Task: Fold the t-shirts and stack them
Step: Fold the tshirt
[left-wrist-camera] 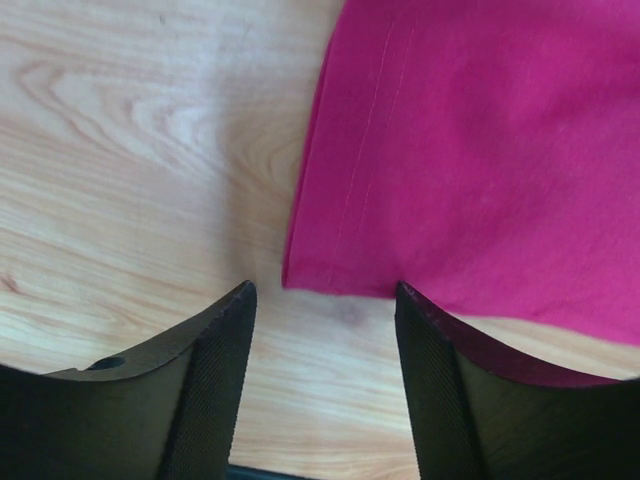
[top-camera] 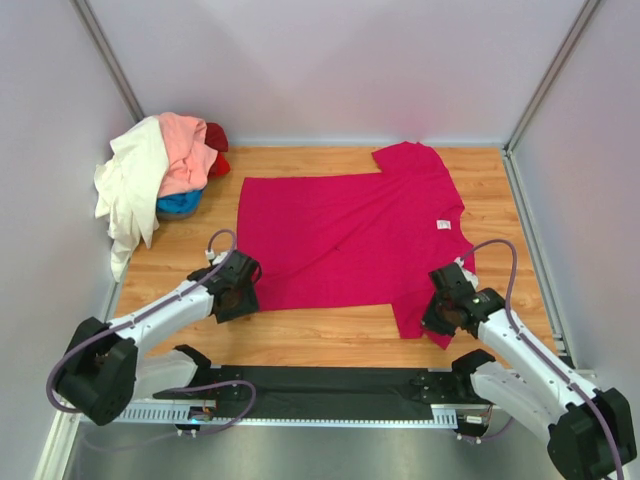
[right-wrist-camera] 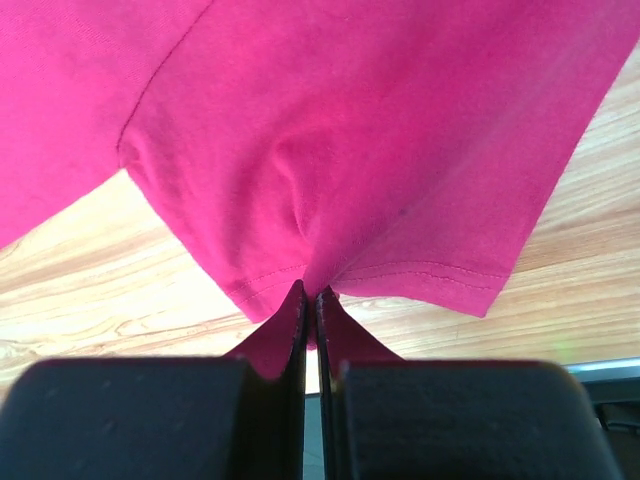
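Far-left corner: pile of t-shirts (top-camera: 160, 180) in cream, salmon, blue and red, seen heaped and unfolded. Left gripper (left-wrist-camera: 325, 300): jaws held apart, with the near-left hem corner of the magenta t-shirt (top-camera: 350, 240) framed between them, not yet gripped. Shirt laid flat on the table (top-camera: 330, 335), no fold made. Right gripper (right-wrist-camera: 312, 295): pinched shut on the near sleeve hem. Stack judged not begun.

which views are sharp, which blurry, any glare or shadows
Top external: even light, sharp, no harsh shadows; left wrist: hem stitching of the magenta-pink cloth t-shirt reads clearly; right wrist: the black fingers blur close to the lens, and the light wooden table washes out at left.
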Available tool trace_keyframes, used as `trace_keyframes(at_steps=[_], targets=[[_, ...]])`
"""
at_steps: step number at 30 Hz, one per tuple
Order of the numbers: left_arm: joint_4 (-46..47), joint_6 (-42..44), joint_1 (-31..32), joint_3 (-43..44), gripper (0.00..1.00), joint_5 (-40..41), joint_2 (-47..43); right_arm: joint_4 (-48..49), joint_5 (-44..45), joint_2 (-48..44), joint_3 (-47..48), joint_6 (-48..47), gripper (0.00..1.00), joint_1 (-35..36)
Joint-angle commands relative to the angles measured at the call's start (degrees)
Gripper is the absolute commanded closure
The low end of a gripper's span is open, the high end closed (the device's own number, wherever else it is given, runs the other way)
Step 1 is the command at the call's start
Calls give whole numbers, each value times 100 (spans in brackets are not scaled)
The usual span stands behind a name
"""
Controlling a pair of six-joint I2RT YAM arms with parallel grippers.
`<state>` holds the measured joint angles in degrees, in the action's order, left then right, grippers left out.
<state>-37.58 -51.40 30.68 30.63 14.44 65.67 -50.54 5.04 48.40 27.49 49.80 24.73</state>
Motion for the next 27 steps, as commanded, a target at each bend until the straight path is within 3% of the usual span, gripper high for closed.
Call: trace_keyframes(at_steps=[1,6,9,10,15,21,27], targets=[[374,-178,-18,74,36,305,323,133,-117,-147,152,-173,100,23],[594,-134,-9,74,38,498,516,150,-152,-252,90,-146,100,23],[708,-107,-9,66,49,447,622,141,-117,-235,99,-155,100,32],[761,-99,-9,48,62,402,623,141,-117,-235,108,-155,99,23],[490,-2,-9,153,99,358,378,63,-12,-322,143,-67,99,23],[-117,182,-9,513,100,200,-343,-26,147,-463,494,3,100,23],[-434,551,-9,1041,100,42,-406,97,436,37,1302,-137,100,23]])
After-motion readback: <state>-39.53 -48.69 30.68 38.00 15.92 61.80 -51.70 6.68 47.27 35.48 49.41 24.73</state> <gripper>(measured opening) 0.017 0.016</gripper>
